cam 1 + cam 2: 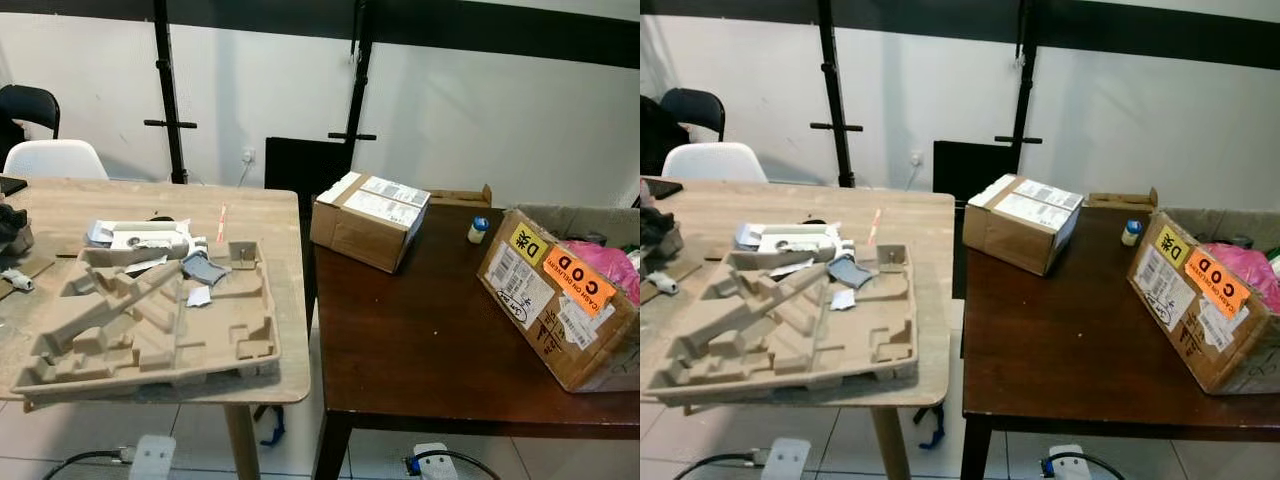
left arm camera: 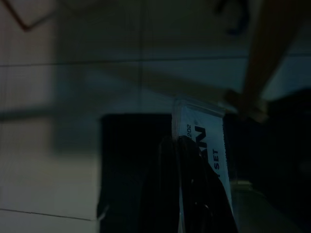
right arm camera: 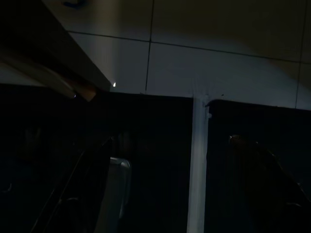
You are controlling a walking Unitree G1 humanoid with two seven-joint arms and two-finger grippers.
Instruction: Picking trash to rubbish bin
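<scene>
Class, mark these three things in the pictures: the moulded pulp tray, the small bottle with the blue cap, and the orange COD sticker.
Pulp tray [image 1: 215,335]: left eye view, on its flat right-hand compartment.
Small bottle [image 1: 478,231]: left eye view, on its white body.
Orange sticker [image 1: 1217,283]: right eye view, on its middle, among the letters.

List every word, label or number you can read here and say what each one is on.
"COD": orange sticker on the open cardboard box.
"D": yellow sticker on the same box.
"SET": white packet at the left end effector; its other letters are cut off.
Shipping labels on the closed cardboard box: too small to read.
</scene>
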